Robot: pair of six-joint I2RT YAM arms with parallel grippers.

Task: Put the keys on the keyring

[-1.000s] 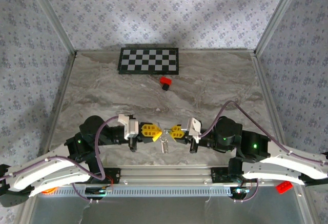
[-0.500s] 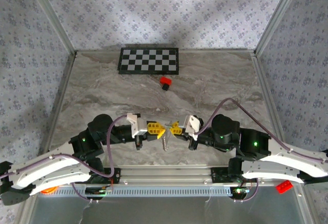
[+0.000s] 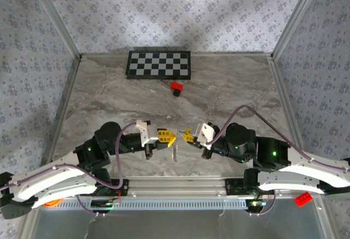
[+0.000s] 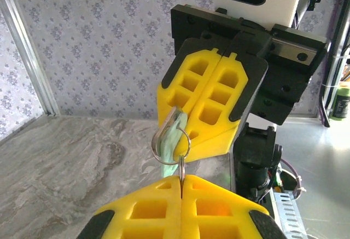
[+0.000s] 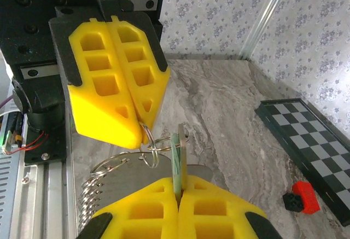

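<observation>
My left gripper (image 3: pixel 170 137) and right gripper (image 3: pixel 185 136) meet tip to tip above the table's near middle. In the left wrist view my left gripper (image 4: pixel 181 181) is shut on a thin silver split ring (image 4: pixel 174 143) of the keyring. The key's mint-green head (image 4: pixel 167 140) lies against that ring. In the right wrist view my right gripper (image 5: pixel 178 186) is shut on the key (image 5: pixel 177 159), held edge-on. The ring (image 5: pixel 149 140) hangs from the left gripper's yellow fingers (image 5: pixel 117 80). The keyring's bumpy coil (image 5: pixel 90 195) and a flat metal plate (image 5: pixel 131 170) dangle below, also seen from above as the keyring (image 3: pixel 175 152).
A red block (image 3: pixel 176 87) lies on the marble table (image 3: pixel 235 86) just in front of a checkerboard (image 3: pixel 159 64) at the back. Another red brick (image 3: pixel 302 199) sits off the table by the right arm's base. Patterned walls and metal posts enclose the table.
Both grippers have moved a little away from the bases and closer together, tips now almost touching. The dangling keyring moved with them. Both stay shut.
</observation>
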